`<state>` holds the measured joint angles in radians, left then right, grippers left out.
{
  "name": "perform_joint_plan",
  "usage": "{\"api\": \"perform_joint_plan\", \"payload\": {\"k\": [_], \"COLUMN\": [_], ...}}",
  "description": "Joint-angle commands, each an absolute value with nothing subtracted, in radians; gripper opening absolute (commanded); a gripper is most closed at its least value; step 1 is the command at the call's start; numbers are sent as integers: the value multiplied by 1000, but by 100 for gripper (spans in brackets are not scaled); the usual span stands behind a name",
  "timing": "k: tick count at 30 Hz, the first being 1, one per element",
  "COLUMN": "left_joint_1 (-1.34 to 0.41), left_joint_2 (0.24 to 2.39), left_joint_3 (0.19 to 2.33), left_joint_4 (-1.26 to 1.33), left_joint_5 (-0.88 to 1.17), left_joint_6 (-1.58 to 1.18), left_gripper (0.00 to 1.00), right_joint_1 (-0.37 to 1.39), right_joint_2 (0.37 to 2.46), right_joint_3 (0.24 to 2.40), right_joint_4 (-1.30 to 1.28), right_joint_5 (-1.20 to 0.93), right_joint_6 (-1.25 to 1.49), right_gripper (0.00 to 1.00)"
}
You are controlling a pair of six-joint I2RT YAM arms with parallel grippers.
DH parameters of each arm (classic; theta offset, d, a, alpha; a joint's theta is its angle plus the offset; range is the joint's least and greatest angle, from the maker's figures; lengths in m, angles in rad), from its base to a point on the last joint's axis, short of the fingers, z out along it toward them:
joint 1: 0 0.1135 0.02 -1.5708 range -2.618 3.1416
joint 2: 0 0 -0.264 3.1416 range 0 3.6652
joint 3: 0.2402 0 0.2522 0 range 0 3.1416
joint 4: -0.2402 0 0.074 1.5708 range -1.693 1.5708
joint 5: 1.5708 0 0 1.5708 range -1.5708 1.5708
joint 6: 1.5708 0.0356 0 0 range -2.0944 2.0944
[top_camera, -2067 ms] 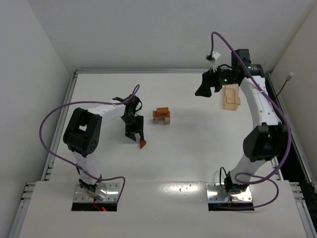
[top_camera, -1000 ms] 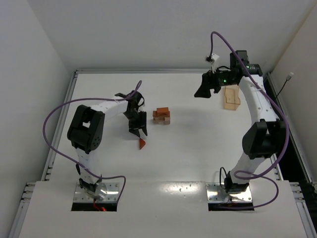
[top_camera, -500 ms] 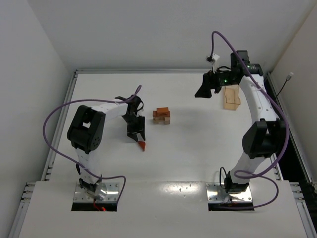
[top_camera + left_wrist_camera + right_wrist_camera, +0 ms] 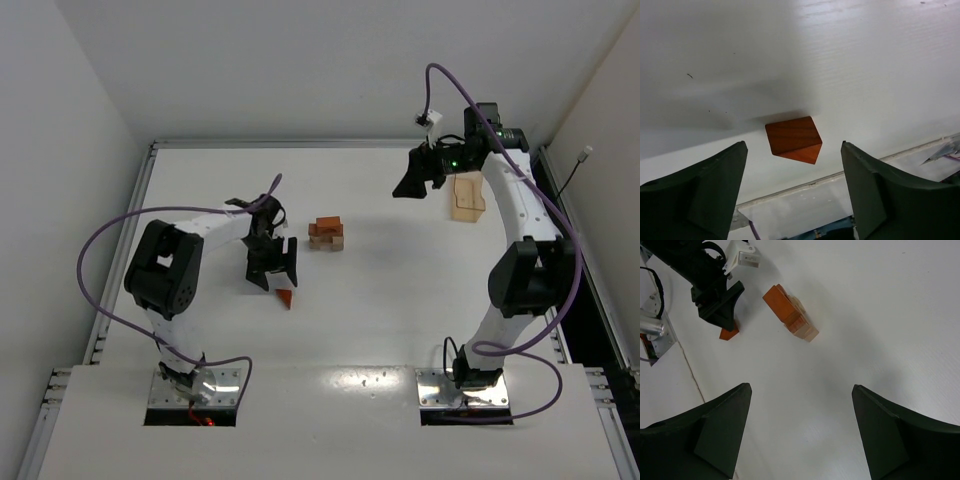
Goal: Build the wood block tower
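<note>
The wood block tower [image 4: 325, 233] stands near the middle of the white surface [image 4: 400, 320], light tan pieces below and reddish-brown ones on top; in the right wrist view it shows as a short stack with an orange-brown upper face over paler wood. One of the wood blocks, a reddish-brown wedge-shaped block [image 4: 285, 298], lies loose on the surface, to the left of the tower and nearer the arm bases, well apart from the stack. The left end effector [image 4: 274, 272] hangs just beside this block with its jaws spread wide; in the left wrist view the block sits on the surface between the two dark fingers [image 4: 710, 185], touching neither; it grips nothing. The right end effector [image 4: 410, 182] is held up at the far right of the surface, its jaws also wide apart and holding nothing; its camera looks down on the tower, the loose block and the left arm's end effector. A flat light-tan wooden tray [image 4: 466, 196] lies on the surface just to the right of it, partly hidden behind the right arm.
</note>
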<state>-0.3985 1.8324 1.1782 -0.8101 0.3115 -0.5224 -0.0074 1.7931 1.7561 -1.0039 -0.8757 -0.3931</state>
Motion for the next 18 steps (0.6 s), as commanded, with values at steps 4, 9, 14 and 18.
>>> {"api": "perform_joint_plan", "payload": {"k": [4, 9, 14, 18], "left_joint_1": [-414, -423, -423, -423], "left_joint_2": [1772, 1772, 1793, 1816], "left_joint_3": [1170, 1161, 1170, 1180], "left_joint_4": [-801, -801, -801, -801], "left_joint_5": [353, 362, 362, 362], "left_joint_6": [-520, -520, -520, -520], "left_gripper": [74, 68, 65, 65], "right_joint_1": [-12, -12, -12, -21], "right_joint_2": [1784, 1784, 1784, 1793], "right_joint_3": [1793, 1793, 1793, 1793], "right_joint_4": [-997, -997, -997, -1006], "right_joint_5": [-934, -934, -934, -934], "right_joint_6": [-414, -414, -423, -423], "right_gripper": [79, 79, 79, 79]}}
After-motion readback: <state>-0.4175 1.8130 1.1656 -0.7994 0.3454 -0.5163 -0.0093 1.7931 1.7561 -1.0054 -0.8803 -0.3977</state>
